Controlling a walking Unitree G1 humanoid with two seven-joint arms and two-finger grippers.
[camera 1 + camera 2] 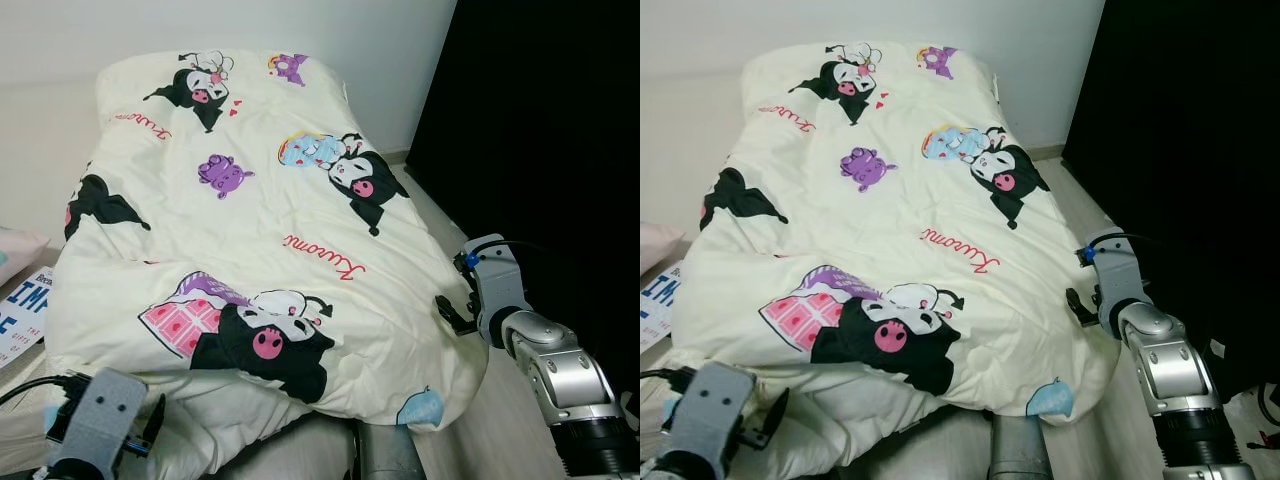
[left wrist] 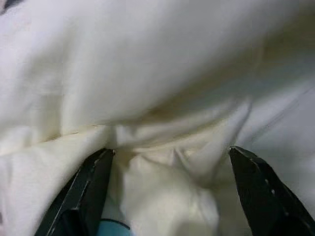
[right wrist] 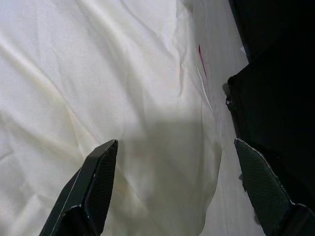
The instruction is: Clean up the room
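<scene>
A cream duvet (image 1: 250, 210) printed with black and pink cartoon figures lies spread over the bed, its near edge bunched and hanging. My left gripper (image 1: 150, 418) is at the duvet's near left corner. In the left wrist view it (image 2: 171, 151) is open, with a fold of cream fabric (image 2: 162, 187) between the fingers. My right gripper (image 1: 455, 315) is against the duvet's right edge near the front corner. In the right wrist view it (image 3: 175, 142) is open, facing flat duvet cloth (image 3: 98, 73).
A pink pillow (image 1: 15, 250) and a white sheet with blue letters (image 1: 25, 310) lie left of the bed. A black surface (image 1: 540, 120) rises on the right, with a narrow floor strip (image 1: 430, 210) between it and the bed. A white wall (image 1: 60, 40) stands behind.
</scene>
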